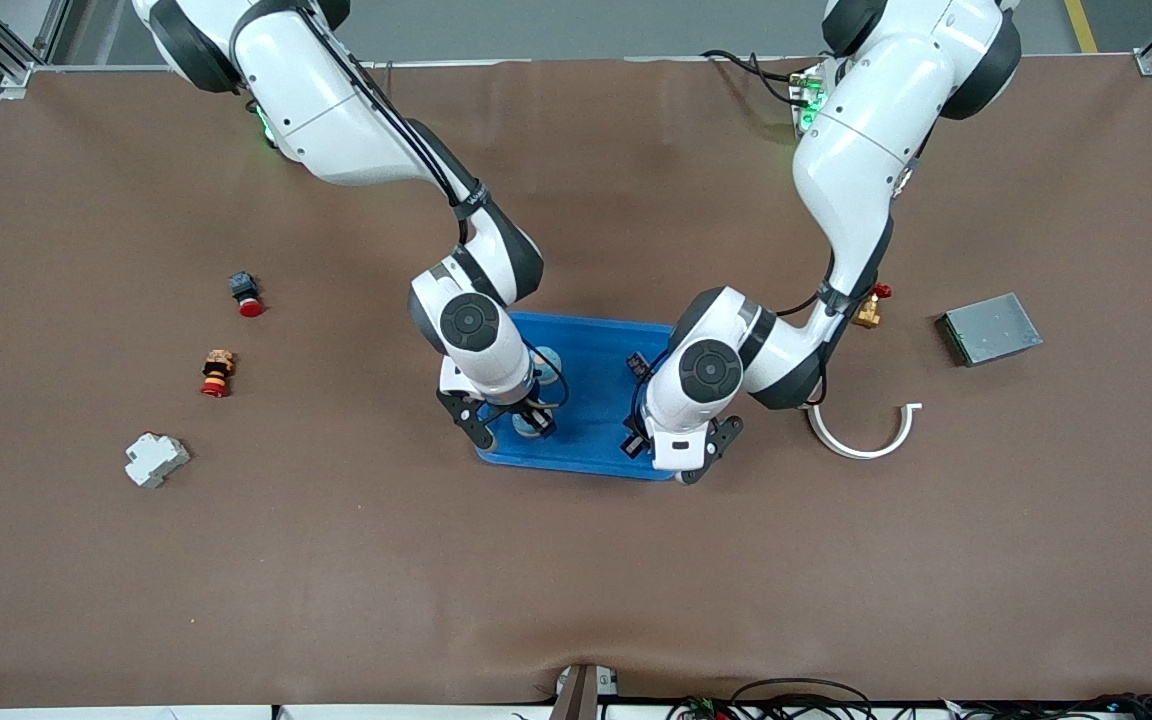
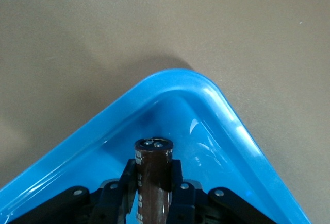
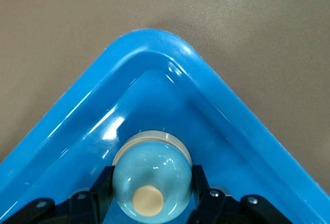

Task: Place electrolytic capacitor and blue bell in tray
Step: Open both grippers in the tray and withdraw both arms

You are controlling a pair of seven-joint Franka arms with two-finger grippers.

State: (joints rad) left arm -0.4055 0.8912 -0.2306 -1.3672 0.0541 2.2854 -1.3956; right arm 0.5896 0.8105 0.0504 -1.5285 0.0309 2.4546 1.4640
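While over tray (image 2: 242, 131), capacitor (image 2: 153, 175) in left pincer (image 2: 153, 193)

The brown table (image 1: 576, 560) carries the blue tray (image 1: 591, 395), plate (image 1: 991, 328), switches.

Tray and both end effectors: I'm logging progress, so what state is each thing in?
Tray: flat on the table, under both arms.
Capacitor: clamped in the left end effector, over a tray corner.
Blue bell: clamped in the right end effector, over another tray corner.
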